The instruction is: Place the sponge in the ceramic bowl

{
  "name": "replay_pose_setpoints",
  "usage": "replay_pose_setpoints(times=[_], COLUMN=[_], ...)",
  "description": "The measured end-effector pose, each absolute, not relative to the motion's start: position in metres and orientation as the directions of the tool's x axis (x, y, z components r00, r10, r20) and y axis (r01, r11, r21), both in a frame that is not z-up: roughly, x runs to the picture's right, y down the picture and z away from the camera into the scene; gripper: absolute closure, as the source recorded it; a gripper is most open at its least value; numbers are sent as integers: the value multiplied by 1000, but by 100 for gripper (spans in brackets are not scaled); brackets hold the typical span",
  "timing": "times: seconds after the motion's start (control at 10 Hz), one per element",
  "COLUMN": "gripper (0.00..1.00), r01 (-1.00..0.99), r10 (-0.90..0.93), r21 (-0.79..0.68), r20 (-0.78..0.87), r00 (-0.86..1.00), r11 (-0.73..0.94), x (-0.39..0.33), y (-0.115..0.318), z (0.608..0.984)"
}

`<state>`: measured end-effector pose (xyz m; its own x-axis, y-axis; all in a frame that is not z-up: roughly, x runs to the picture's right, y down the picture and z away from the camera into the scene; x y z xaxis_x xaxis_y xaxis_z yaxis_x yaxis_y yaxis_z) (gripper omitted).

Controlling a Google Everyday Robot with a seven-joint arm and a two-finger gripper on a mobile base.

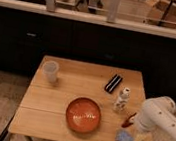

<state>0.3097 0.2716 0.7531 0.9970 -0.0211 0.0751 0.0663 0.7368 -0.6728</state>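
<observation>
The ceramic bowl [83, 114] is a glossy orange-red round bowl at the front middle of the wooden table [67, 92]. A small light-blue sponge [126, 140] lies flat near the table's front right corner, well right of the bowl. My white arm comes in from the right, and the gripper [137, 135] hangs just above and to the right of the sponge, partly hidden by the arm's bulky wrist.
A translucent white cup [50, 71] stands at the back left. A black flat bar [113, 83] lies at the back right, with a small white bottle [122, 99] in front of it. A small dark-red piece [128, 119] sits beside my arm. A dark cabinet wall runs behind the table.
</observation>
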Motion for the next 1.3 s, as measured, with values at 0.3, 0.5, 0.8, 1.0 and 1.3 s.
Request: replay_pose_setpoints(times=[0.3, 0.5, 0.8, 1.0, 1.3], gripper=[25, 20, 20, 20, 20], r01=[49, 32, -3, -32, -40], r10=[-8, 7, 46, 90, 127], r21=[-670, -675, -696, -691, -654], r20=[64, 56, 44, 48, 86], r00=[998, 998, 998, 995, 988], r11=[740, 738, 718, 722, 756], x=[316, 320, 328, 333, 332], y=[270, 273, 285, 304, 328], z=[755, 754, 745, 731, 726])
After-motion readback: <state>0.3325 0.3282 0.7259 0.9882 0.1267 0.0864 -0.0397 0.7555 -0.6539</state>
